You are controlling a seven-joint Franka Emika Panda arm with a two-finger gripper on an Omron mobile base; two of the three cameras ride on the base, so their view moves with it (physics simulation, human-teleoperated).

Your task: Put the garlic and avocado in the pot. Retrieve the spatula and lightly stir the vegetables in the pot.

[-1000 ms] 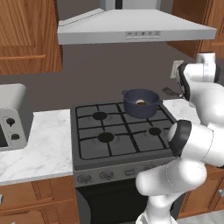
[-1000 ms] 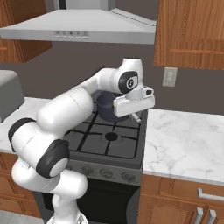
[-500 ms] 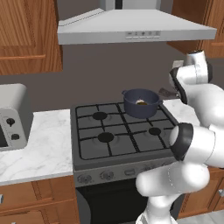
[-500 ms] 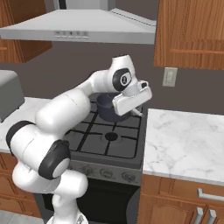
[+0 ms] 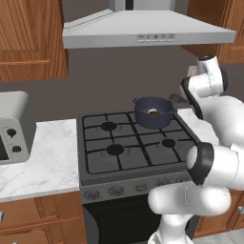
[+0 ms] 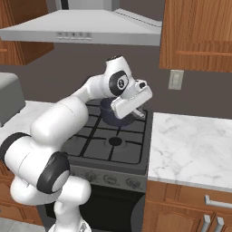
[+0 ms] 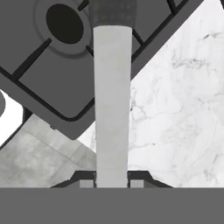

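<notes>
From the left base view: dark blue-grey pot (image 5: 153, 112) standing on the rear right burner of the black stove (image 5: 133, 147); inside it a whitish lump, the garlic (image 5: 155, 111), touching an olive-brown piece, the avocado (image 5: 151, 113), though both too small to separate cleanly; white arm bent up at the right, its hand raised just right of the pot; a slim dark tip of the spatula (image 5: 174, 99) jutting left from the hand, above and beside the pot's right handle; grey range hood (image 5: 143, 33) overhead with a row of small marks on its front, too small to read; toaster (image 5: 13, 127) at the far left on the marble counter (image 5: 40, 162); no legible brand anywhere.

From the right base view: gripper (image 6: 137, 110) held high over the stove's right edge, in front of the pot; thin grey length slanting down from it toward the lower right; wall socket (image 6: 175, 79) on the wall behind; no writing readable on the hood's controls.

From the hand view: narrow claw clamped on the grey shaft, dark finger tips (image 7: 87, 180) pressing it from both sides at the bottom; shaft running straight up to the black end at the top; below it the stove corner, a burner, and marble.
</notes>
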